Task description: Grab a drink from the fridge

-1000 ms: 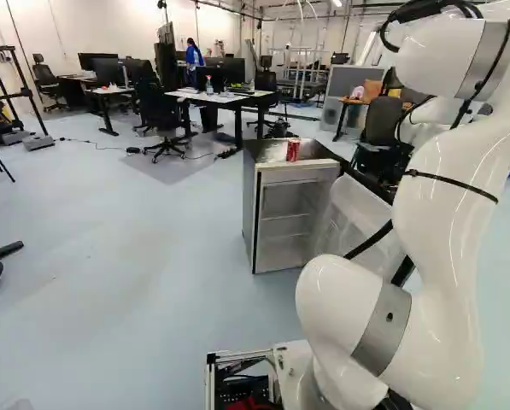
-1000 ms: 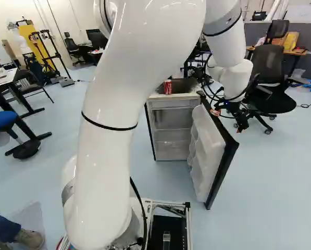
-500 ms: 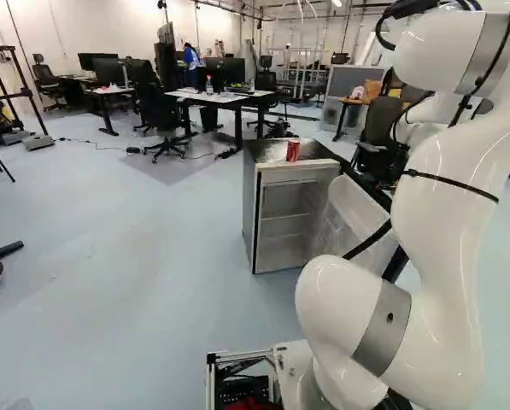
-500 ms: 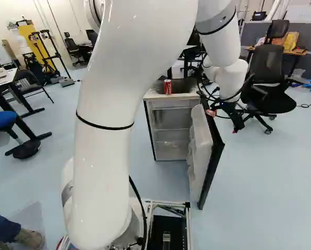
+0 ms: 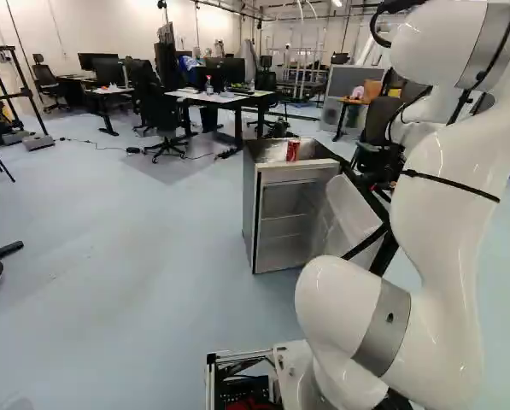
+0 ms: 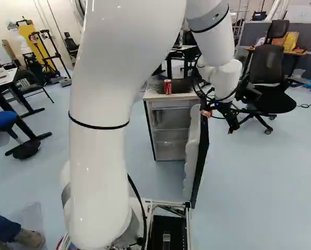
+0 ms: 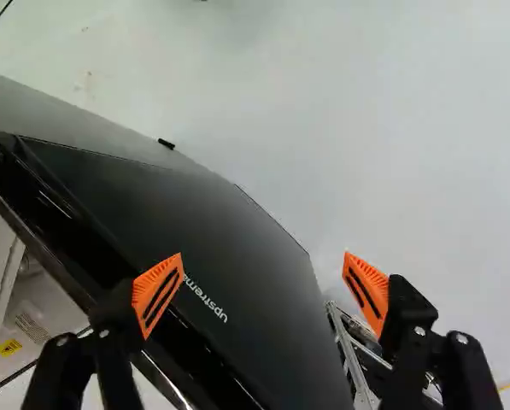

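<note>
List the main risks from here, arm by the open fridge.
1. The open door reaches close to the base frame; swinging it further or driving forward might knock them together.
2. The tool is on the door's outer side, so pushing there could close off the compartment.
3. The red can stands loose on top of the fridge; a jolt could topple it.

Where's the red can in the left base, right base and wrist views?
Left base view: red can on the fridge, above and right of centre.
Right base view: on the fridge, above centre, just right of the white arm.
Wrist view: not in it.
Shared landmark: open fridge door, its dark face ahead of the fingers in wrist view.
</note>
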Robot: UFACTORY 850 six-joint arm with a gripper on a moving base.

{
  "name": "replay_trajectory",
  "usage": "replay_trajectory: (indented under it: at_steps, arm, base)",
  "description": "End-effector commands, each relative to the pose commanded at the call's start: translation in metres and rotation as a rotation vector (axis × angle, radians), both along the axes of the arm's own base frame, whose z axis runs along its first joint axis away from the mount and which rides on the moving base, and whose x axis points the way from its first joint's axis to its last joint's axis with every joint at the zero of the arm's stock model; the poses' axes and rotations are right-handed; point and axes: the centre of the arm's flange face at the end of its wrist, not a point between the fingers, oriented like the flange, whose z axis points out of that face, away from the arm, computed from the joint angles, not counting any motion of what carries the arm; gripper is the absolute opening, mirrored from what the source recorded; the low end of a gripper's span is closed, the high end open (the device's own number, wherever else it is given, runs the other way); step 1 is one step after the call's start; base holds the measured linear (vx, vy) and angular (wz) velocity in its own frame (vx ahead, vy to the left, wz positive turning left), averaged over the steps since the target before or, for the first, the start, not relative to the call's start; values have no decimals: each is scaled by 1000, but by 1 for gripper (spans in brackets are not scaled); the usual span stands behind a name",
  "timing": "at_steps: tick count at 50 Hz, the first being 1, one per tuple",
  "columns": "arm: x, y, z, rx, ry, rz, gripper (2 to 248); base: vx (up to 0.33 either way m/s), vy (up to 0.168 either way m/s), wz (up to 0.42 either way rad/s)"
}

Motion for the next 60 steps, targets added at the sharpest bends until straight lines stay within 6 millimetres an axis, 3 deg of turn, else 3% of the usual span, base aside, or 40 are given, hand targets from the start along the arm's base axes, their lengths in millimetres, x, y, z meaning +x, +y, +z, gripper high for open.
replay_trajectory:
  at_steps: [60]
  arm:
    - [-14, 75, 1, 29, 31, 82, 247]
  base:
    - [0, 0, 0]
